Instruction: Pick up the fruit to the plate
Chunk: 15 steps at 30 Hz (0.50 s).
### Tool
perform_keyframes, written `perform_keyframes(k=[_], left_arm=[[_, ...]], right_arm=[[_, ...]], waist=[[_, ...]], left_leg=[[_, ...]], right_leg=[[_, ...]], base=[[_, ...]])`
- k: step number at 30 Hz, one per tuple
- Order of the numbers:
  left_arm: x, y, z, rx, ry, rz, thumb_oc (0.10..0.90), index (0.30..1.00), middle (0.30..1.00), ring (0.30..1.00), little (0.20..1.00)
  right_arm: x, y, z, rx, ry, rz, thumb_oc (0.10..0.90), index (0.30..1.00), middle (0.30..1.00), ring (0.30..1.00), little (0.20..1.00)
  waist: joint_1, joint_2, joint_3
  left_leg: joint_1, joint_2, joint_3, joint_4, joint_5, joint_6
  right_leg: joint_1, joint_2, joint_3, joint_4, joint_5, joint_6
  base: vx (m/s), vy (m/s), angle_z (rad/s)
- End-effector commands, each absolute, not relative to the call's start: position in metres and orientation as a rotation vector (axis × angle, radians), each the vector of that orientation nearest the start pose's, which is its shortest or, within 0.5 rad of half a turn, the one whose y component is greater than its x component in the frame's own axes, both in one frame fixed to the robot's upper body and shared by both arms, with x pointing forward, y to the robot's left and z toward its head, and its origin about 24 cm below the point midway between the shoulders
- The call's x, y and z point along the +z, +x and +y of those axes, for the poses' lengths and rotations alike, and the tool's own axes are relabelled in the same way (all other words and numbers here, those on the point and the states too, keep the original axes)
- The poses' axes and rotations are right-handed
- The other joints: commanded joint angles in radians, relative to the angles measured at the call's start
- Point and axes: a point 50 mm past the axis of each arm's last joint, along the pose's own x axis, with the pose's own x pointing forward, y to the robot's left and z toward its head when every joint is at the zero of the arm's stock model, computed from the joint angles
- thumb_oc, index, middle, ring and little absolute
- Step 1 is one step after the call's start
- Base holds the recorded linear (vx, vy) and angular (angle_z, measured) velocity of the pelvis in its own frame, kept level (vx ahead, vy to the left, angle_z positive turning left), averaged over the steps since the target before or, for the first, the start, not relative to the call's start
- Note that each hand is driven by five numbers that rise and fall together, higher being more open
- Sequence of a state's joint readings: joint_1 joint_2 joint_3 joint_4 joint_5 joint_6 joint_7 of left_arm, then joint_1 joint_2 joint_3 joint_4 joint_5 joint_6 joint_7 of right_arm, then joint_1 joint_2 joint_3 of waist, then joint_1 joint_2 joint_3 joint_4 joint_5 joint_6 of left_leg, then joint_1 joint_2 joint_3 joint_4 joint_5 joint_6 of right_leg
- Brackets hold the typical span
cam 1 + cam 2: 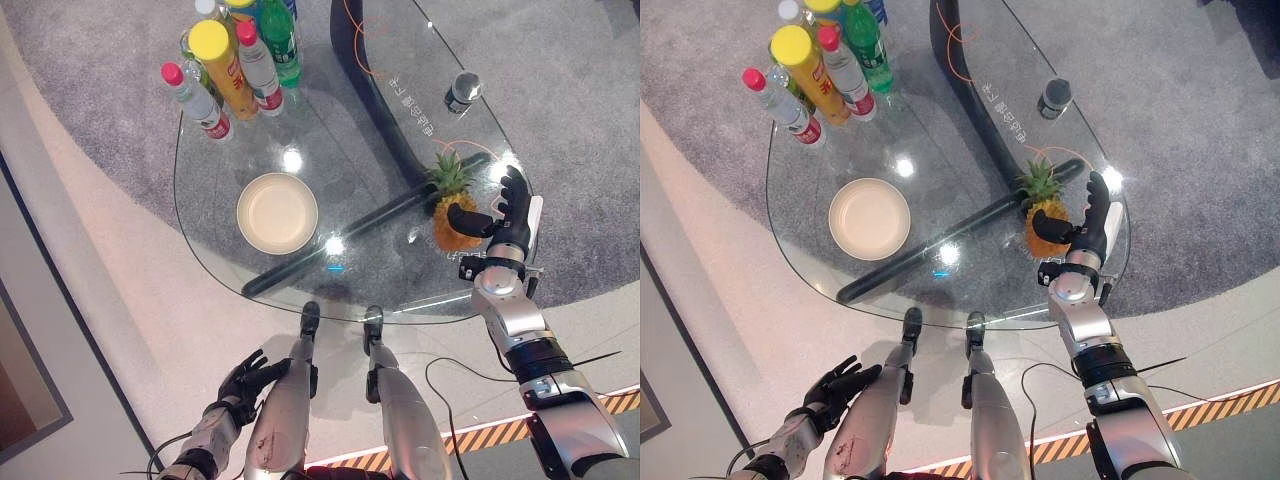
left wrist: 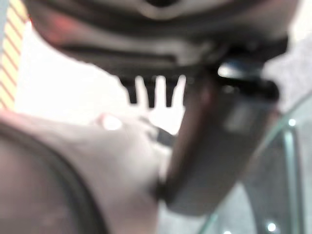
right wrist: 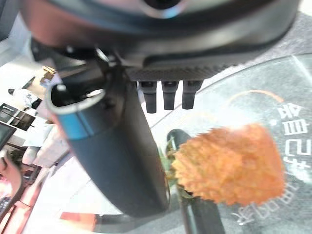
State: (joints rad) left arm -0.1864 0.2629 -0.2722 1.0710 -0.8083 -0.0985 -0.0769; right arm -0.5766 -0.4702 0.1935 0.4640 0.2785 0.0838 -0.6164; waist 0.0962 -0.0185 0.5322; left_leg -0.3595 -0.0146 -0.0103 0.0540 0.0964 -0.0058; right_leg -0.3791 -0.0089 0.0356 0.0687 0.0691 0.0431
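A small orange pineapple [image 1: 455, 225] with a green crown lies on the right side of the glass table [image 1: 350, 150], also seen close up in the right wrist view [image 3: 229, 163]. My right hand [image 1: 512, 225] is open just to its right, fingers straight and pointing away from me, thumb [image 3: 117, 161] reaching across the fruit's near side. An empty beige plate [image 1: 277, 212] sits left of centre on the table. My left hand [image 1: 245, 380] hangs open low at the lower left, off the table.
Several capped drink bottles [image 1: 235, 65] cluster at the table's far left corner. A dark-topped bottle [image 1: 462, 92] stands at the far right. The table's dark base [image 1: 400, 140] and an orange cable [image 1: 365, 50] show through the glass.
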Motion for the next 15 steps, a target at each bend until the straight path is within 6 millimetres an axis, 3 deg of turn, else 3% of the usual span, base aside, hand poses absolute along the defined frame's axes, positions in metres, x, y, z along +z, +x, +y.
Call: perform_keyframes(k=[1,7,15], left_arm=[[-0.128,0.180,0.211,0.209,-0.360,0.816,0.800,0.900,0.900,0.900,0.900],[-0.127,0.183,0.206,0.206,-0.373,0.810,0.800,0.900,0.900,0.900,0.900],[-0.126,0.185,0.202,0.196,-0.383,0.806,0.800,0.900,0.900,0.900,0.900]], right_arm=[[0.162,0.352,-0.233,-0.582,-0.270,-0.241,0.800,0.900,0.900,0.900,0.900],[0.155,0.354,-0.226,-0.530,-0.272,-0.202,0.800,0.900,0.900,0.900,0.900],[0.145,0.361,-0.225,-0.508,-0.151,-0.135,0.800,0.900,0.900,0.900,0.900]], waist=[[-0.020,-0.023,-0.012],[-0.022,-0.021,-0.012],[-0.013,-0.012,-0.012]], left_leg=[[-0.066,-0.080,-0.039,0.149,-0.129,0.019],[-0.083,-0.084,-0.040,0.159,-0.128,0.019],[-0.110,-0.088,-0.041,0.164,-0.121,0.018]], right_leg=[[-0.019,-0.012,-0.077,0.045,-0.013,0.010],[-0.041,-0.015,-0.078,0.057,-0.009,0.012],[-0.076,-0.021,-0.085,0.073,-0.008,0.012]], base=[[0.00,0.000,0.00],[0.00,0.000,0.00],[0.00,0.014,0.00]])
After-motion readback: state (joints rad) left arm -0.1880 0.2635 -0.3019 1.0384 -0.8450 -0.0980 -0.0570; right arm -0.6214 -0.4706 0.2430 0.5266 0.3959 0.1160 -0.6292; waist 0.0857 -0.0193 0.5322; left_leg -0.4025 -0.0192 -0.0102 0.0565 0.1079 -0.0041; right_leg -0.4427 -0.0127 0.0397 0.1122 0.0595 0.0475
